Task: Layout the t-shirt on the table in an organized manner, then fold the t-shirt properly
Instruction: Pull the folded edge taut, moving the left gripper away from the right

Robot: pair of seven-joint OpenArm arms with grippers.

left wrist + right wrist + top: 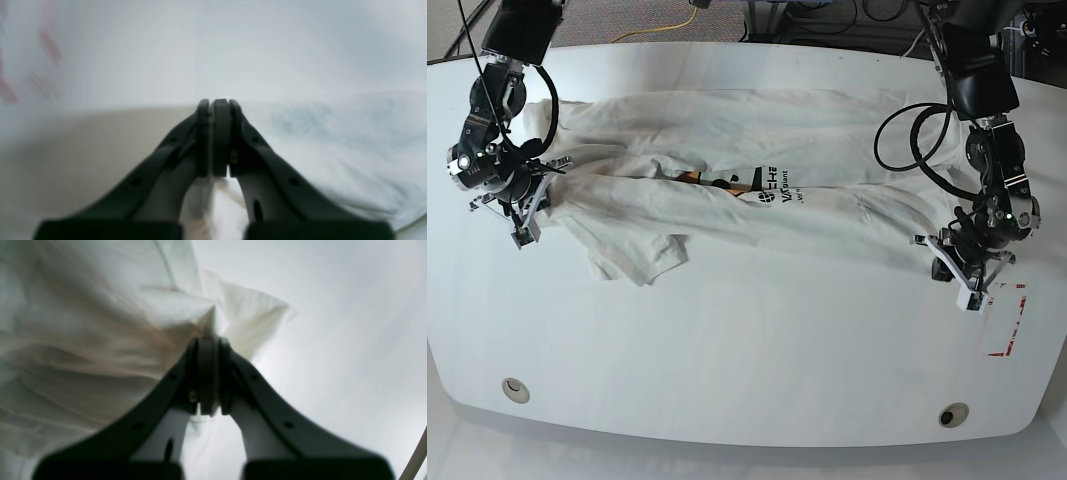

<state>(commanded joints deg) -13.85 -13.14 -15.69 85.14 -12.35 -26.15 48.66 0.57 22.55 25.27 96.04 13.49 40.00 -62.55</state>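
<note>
The white cotton t-shirt (757,195) with black lettering lies stretched across the glossy white counter (757,340), spanning from 9 o'clock to 3 o'clock in the base view, with one loose sleeve flap trailing toward 7 o'clock. The body is doubled over lengthwise, so only a strip of the graphic shows at centre. The right gripper (208,340) has its jaws closed on a bunched edge of fabric at the 9 o'clock end. The left gripper (217,101) has its jaws closed on cloth at the 4 o'clock end, near the red-outlined corner mark (1009,325). For the layout step, keep both grips firm, hold equal tension and height, and draw the cloth evenly so the folded layer opens flat without wrinkles.
</note>
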